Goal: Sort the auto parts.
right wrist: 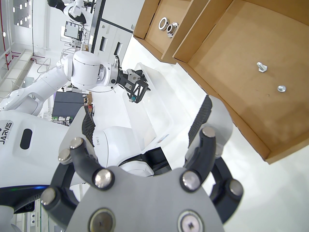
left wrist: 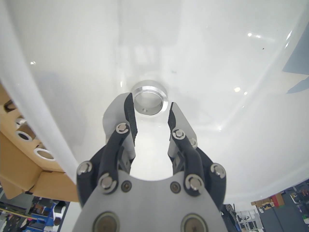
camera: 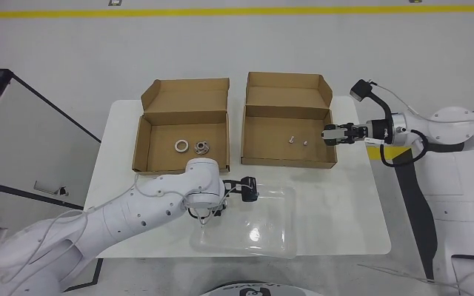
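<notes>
A silver ring (left wrist: 150, 97) lies on the floor of the clear plastic tray (camera: 281, 222). My left gripper (left wrist: 150, 108) is open, its fingertips on either side of the ring's near edge without gripping it. From above, the left gripper (camera: 250, 190) hangs over the tray's far rim. My right gripper (right wrist: 144, 119) is open and empty; the right gripper (camera: 328, 135) is by the right wall of the right cardboard box (camera: 259, 152). That box holds two bolts (camera: 292, 138). The left box (camera: 148, 152) holds a ring and a flanged metal part.
Both boxes stand side by side at the back of the white table (camera: 348, 214), flaps up. The tray sits at the front middle. Bare table lies right of the tray and in front of the right box.
</notes>
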Controlling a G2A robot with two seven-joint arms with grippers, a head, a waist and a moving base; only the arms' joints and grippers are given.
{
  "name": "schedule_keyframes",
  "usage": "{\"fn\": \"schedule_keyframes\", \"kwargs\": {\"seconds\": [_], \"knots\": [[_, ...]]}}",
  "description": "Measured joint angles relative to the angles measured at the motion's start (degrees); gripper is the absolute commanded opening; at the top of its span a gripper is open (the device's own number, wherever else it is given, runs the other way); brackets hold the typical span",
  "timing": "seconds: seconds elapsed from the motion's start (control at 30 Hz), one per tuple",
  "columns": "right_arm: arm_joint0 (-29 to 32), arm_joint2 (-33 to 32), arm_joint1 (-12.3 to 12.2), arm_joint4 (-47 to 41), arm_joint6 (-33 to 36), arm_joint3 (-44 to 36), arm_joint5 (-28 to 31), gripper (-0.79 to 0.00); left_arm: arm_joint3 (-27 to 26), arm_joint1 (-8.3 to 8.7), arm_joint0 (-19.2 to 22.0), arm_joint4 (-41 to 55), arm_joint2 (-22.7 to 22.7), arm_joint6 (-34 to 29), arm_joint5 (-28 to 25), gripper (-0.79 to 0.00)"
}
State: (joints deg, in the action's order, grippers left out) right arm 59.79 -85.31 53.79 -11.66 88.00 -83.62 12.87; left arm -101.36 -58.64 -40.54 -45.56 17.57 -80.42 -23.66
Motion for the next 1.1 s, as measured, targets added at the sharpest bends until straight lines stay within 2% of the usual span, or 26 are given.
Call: {"fn": "schedule_keyframes", "kwargs": {"seconds": [0.5, 1.1], "knots": [[0.0, 0.0, 0.0, 0.0, 0.0, 0.0, 0.0, 0.000, 0.1, -0.04, -1.6, -3.7, 1.4, 1.5, 0.4, -0.483], [0.0, 0.0, 0.0, 0.0, 0.0, 0.0, 0.0, 0.000, -0.1, -0.94, -2.7, -4.6, 1.3, 0.2, -0.4, -0.459]]}}
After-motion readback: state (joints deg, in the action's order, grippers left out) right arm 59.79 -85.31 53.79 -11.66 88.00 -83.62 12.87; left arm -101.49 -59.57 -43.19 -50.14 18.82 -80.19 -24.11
